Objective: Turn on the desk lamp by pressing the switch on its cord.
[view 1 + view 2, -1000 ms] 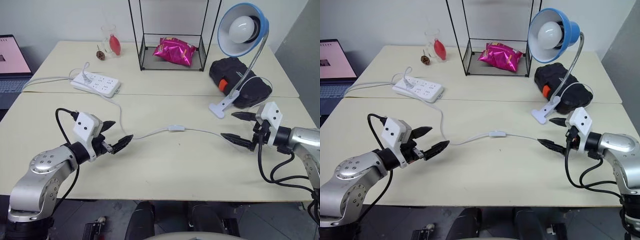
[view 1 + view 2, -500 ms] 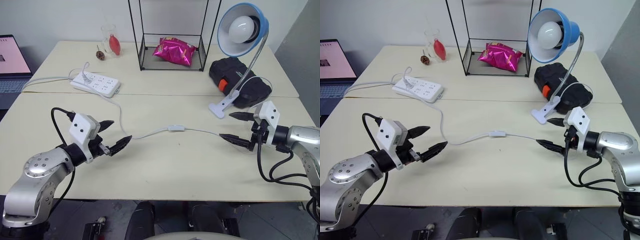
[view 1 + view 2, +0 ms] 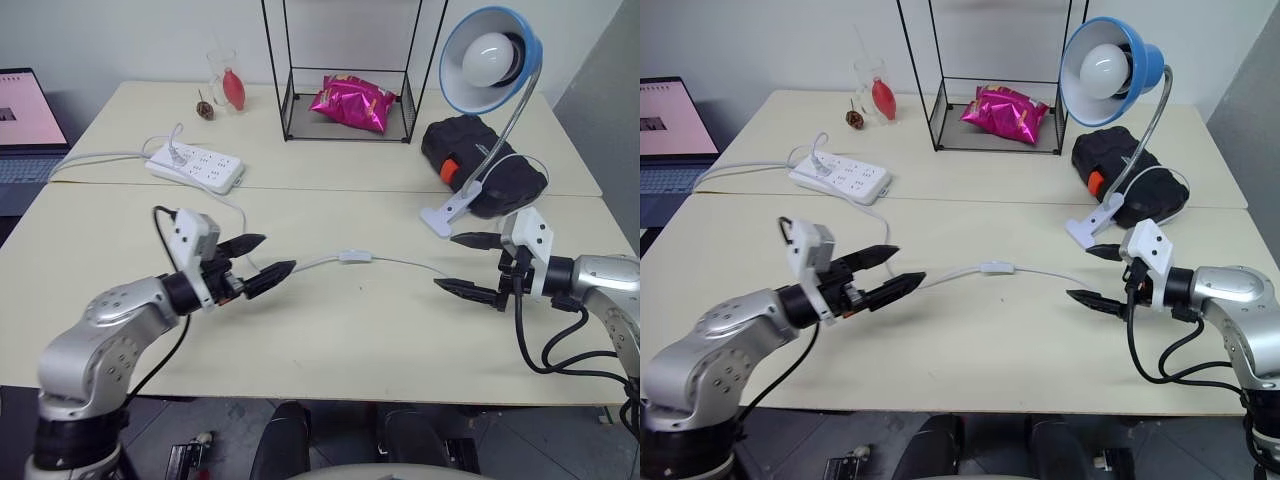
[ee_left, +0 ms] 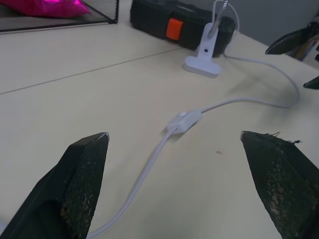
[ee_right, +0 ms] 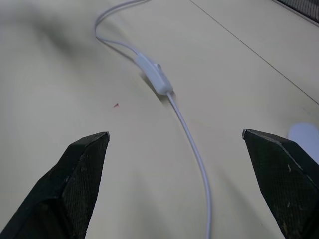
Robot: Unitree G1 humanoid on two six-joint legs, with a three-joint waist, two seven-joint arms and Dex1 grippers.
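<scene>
1 lamp [image 3: 489, 58], 1 switch [image 3: 351, 256], 2 claws [image 3: 257, 258] [image 3: 470, 266]

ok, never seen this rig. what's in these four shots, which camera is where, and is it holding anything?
It is a two-armed humanoid robot. Two pictures come from a stereo camera on its head, looking down over a table; the other two come from cameras on each wrist, looking out between that arm's black jaws. The left gripper and right gripper both stand open and hold nothing. Between them on the table lies a thin white cord with a small inline switch, running to a blue desk lamp clipped up at the right. Behind are a power strip, a black case and a wire rack with a pink bag.
</scene>
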